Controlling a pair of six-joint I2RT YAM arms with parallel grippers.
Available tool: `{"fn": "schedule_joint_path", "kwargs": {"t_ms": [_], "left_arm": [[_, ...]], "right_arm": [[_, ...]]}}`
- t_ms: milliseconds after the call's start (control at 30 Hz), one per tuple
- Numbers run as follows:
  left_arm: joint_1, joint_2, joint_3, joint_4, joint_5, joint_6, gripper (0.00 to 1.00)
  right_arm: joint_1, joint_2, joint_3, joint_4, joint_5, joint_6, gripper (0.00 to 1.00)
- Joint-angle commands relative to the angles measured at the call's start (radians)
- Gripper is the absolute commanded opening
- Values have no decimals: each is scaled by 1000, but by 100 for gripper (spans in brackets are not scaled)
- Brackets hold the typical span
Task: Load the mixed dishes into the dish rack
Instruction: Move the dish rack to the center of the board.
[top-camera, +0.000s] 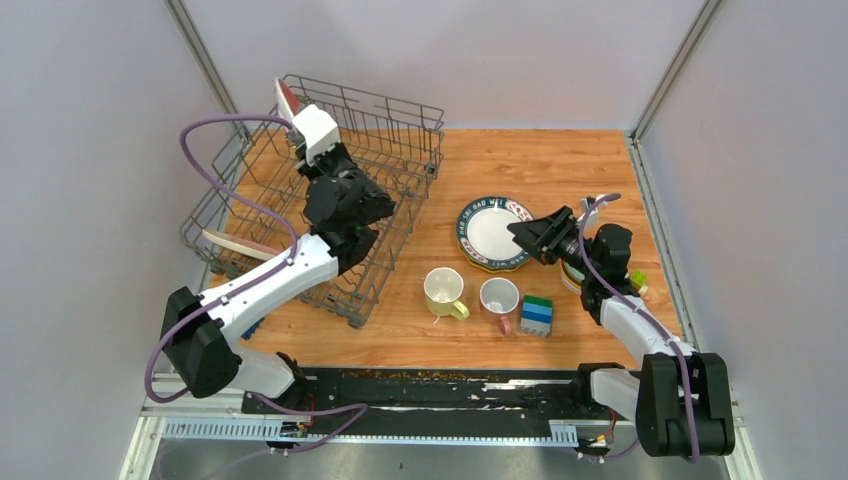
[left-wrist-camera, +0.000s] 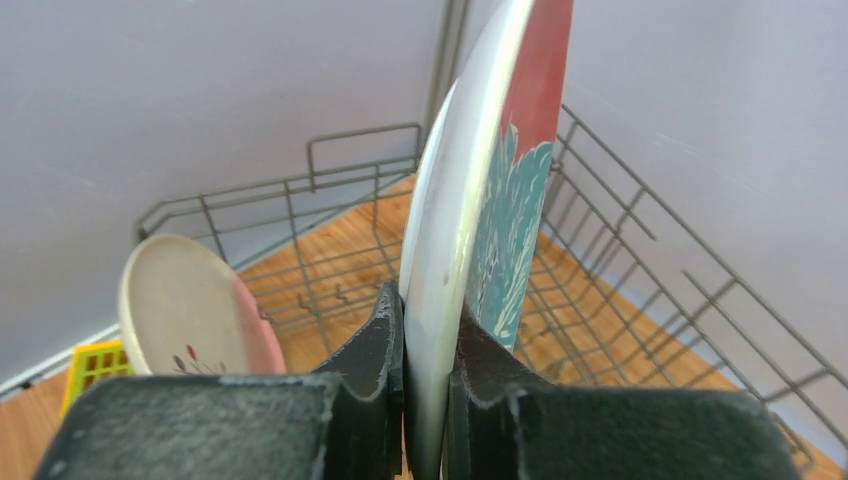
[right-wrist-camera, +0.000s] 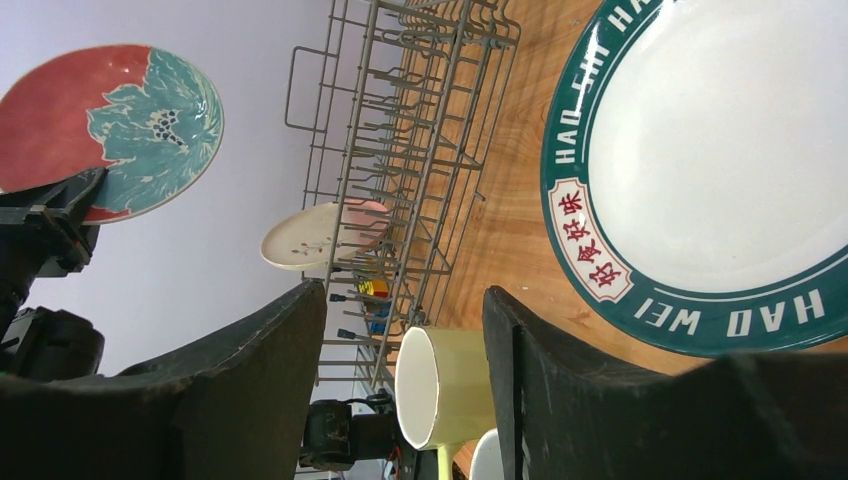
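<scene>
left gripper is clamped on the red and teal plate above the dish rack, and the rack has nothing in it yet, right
Not quite: the dish rack is not empty. A white-pink plate already sits in it, as the left wrist view shows. The rest holds: the left gripper is clamped on the red and teal plate above the rack.

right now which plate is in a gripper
The red-and-teal plate, pinched on edge in the left gripper over the dish rack. The white-pink plate sits in the rack; the green-rimmed plate lies flat on the table.
</scene>
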Motion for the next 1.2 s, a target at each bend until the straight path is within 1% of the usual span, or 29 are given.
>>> {"fn": "schedule_joint_path", "kwargs": {"t_ms": [0,33,167,367,533,667,933,967,1000,1033,1133,1167], "left_arm": [[82,-4,-18,508,-132,362,0],[105,5,-22,570,-132,414,0],[142,19,-54,649,-132,473,0],[158,-9,-54,660,-132,585,0],[182,-35,-116,660,-134,532,0],[200,-6,-150,660,-134,485,0],[223,28,-187,658,-132,447,0],[219,29,-178,657,-132,461,0],[201,39,-165,656,-132,517,0],[191,49,-129,656,-132,548,0],[145,133,-32,656,-131,716,0],[120,151,11,656,-132,744,0]], "right_arm": [[-1,8,31,11,7,-20,59],[-1,13,31,12,8,-22,59],[-1,32,32,30,3,-17,59],[-1,63,32,50,-7,-10,59],[-1,96,28,102,-28,17,59],[-1,114,40,109,-44,16,59],[-10,130,83,63,-56,-26,58],[-14,136,86,63,-60,-27,58],[-14,141,90,62,-62,-29,58],[-15,148,94,60,-63,-30,58],[-15,172,104,86,-81,-22,58],[-15,183,106,101,-95,-19,58]]}}
